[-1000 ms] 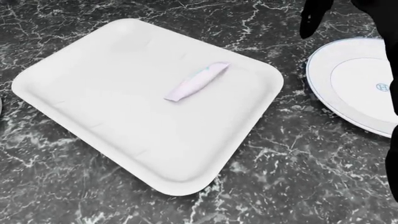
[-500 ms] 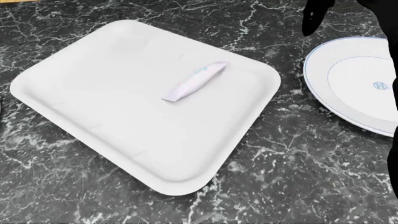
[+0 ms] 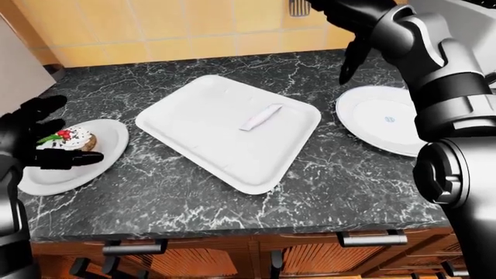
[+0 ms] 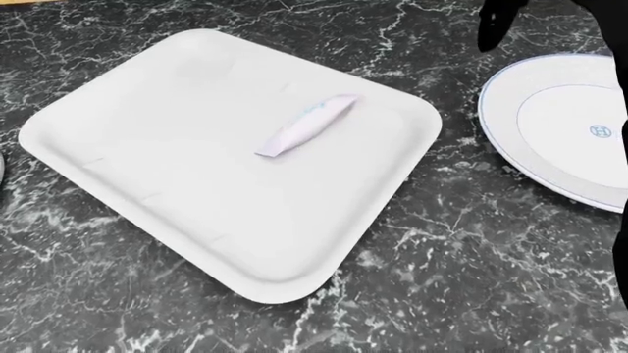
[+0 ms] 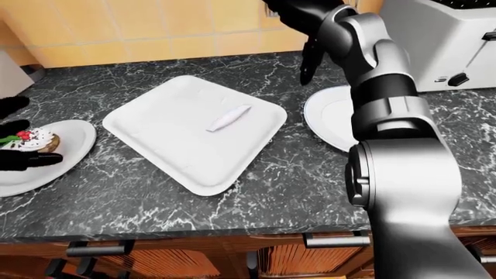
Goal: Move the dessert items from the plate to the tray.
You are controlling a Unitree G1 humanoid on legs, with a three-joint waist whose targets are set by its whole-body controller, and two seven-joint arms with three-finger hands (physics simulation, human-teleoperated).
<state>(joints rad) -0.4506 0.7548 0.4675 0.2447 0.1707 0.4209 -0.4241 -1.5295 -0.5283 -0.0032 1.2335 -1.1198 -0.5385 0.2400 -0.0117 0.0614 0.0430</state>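
A white tray (image 3: 209, 136) lies in the middle of the dark marble counter, and a long pale dessert piece (image 4: 306, 125) rests on it. At the left of the left-eye view a cupcake with white icing and red berries (image 3: 77, 139) sits on a white plate (image 3: 85, 171). My left hand (image 3: 63, 135) is open, its black fingers standing about the cupcake. A blue-rimmed plate (image 3: 384, 119) to the right of the tray holds nothing. My right hand (image 3: 353, 55) hangs open above the counter, up and to the left of that plate.
A silver toaster (image 5: 446, 40) stands at the top right of the right-eye view, against the yellow tiled wall. The counter's near edge (image 3: 232, 229) runs over wooden drawers with metal handles. My right arm (image 3: 442, 99) crosses over the blue-rimmed plate.
The head view has shifted a little, so the tray and the right plate sit slightly differently in the picture. The dessert piece stays put on the tray. The right hand barely moves.
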